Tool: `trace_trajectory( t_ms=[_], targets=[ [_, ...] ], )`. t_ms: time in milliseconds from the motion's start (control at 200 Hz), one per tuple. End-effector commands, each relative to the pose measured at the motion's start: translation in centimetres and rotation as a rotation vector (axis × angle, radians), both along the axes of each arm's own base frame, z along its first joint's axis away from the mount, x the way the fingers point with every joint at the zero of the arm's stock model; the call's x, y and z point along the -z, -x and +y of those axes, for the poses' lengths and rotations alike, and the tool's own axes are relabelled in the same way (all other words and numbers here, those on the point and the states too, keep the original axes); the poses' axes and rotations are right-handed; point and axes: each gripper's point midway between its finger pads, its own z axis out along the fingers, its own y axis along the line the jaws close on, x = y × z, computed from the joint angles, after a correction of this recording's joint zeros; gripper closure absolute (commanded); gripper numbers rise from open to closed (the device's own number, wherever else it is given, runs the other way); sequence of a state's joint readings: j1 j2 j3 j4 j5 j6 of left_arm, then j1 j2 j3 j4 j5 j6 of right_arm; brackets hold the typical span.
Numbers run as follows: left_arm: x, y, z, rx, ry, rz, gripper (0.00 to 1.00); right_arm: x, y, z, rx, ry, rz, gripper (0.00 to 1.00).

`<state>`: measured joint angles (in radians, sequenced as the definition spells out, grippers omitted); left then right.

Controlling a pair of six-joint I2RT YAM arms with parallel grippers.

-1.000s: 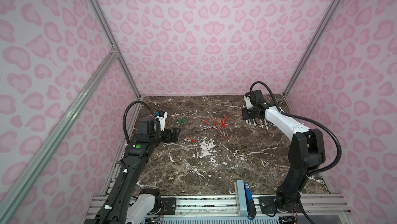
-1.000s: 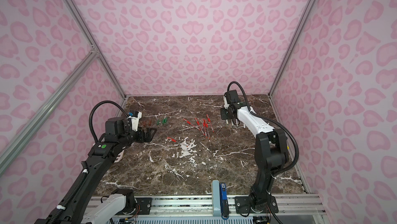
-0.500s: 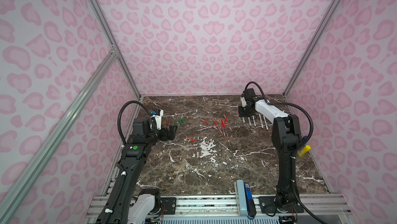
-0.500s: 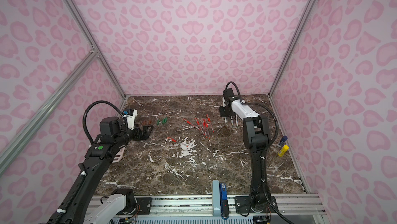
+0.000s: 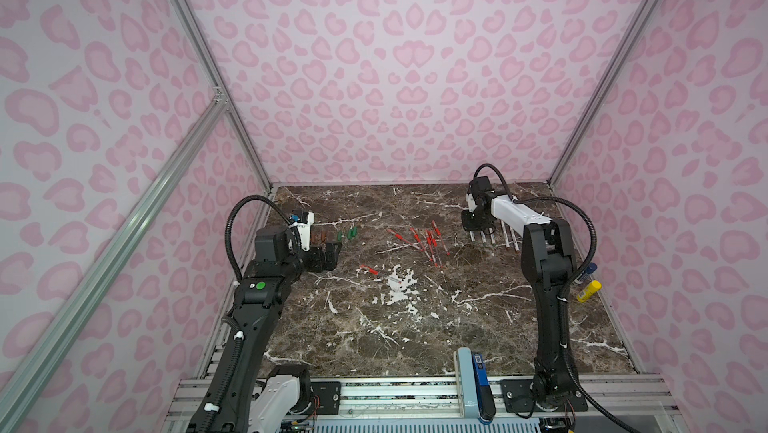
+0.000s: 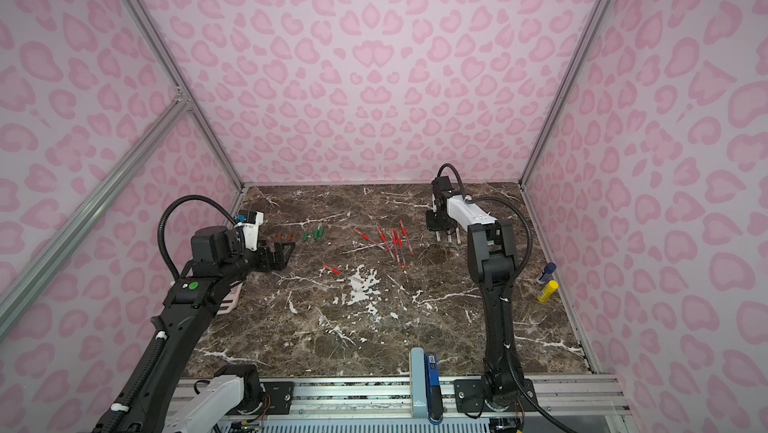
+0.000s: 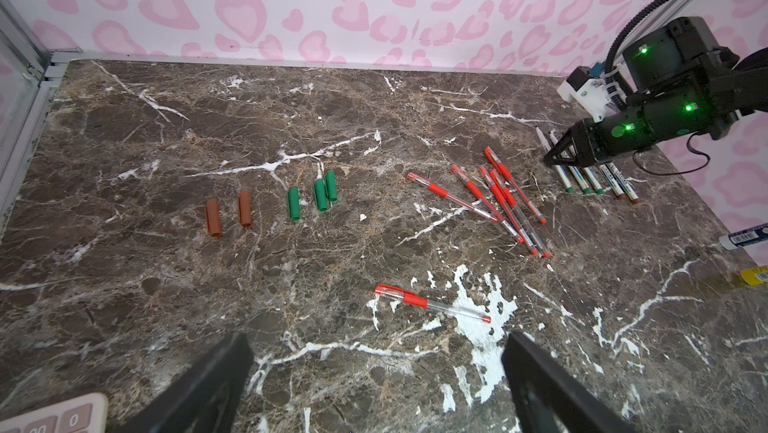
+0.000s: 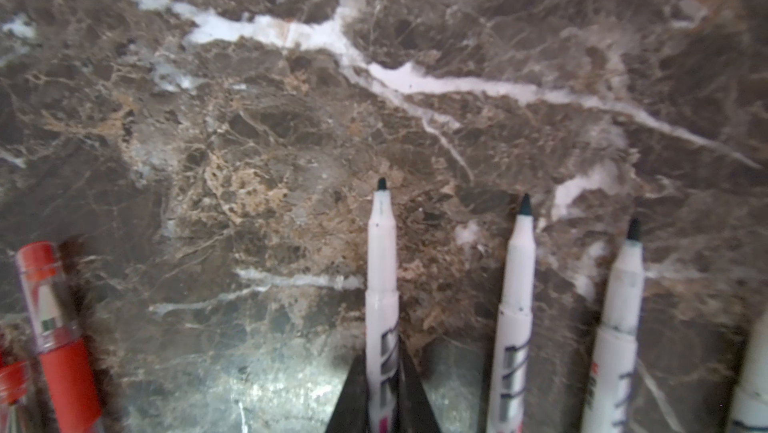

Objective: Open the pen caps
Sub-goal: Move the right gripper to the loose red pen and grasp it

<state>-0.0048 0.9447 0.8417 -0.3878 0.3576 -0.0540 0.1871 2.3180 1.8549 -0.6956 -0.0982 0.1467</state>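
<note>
At far right of the table (image 5: 415,327), one uncapped white pen (image 8: 381,252) lies flanked closely by the jaws of the right gripper (image 8: 382,362); whether they pinch cannot be told. Risk: lifting with it caught drags it into the white pens (image 8: 517,285) just beside. Red-capped pens (image 7: 500,195) wait mid-table; loose pen caps (image 7: 293,202) lie left. Left gripper (image 7: 377,337) hangs, jaws wide apart, empty. Back wall (image 5: 395,119) is near; front marble is open.
</note>
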Motion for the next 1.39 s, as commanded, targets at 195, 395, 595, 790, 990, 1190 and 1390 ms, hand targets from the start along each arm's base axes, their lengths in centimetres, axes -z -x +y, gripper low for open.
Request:
trace_trajectory(
  t_ms=[195,395,595,790,990,1190,1390],
  targets=[
    [-0.8,-0.4,0.0,0.004,0.017,-0.037,0.02,-2.3,0.9,-0.5,0.013,0.012,0.001,0.71],
    [-0.9,-0.3,0.0,0.006,0.019,-0.047,0.02,-7.3,1.9,0.6,-0.015,-0.028,-0.085,0.68],
    [-0.9,-0.4,0.1,-0.002,0.023,-0.047,0.02,-9.5,5.8,3.6,-0.088,-0.079,-0.140,0.60],
    [-0.8,-0.6,0.3,-0.015,0.024,-0.041,0.02,-9.5,9.9,7.8,-0.186,-0.089,-0.140,0.57],
    [-1.0,-0.7,0.7,-0.028,0.020,-0.042,0.02,-9.3,13.1,14.4,-0.339,-0.113,-0.128,0.57],
    [-0.9,-0.7,0.8,-0.037,0.018,-0.033,0.02,-8.4,15.7,21.5,-0.531,-0.123,-0.085,0.57],
    [-0.9,-0.7,0.6,-0.029,0.028,-0.032,0.02,-6.5,17.9,26.8,-0.737,-0.060,-0.010,0.57]
  ],
)
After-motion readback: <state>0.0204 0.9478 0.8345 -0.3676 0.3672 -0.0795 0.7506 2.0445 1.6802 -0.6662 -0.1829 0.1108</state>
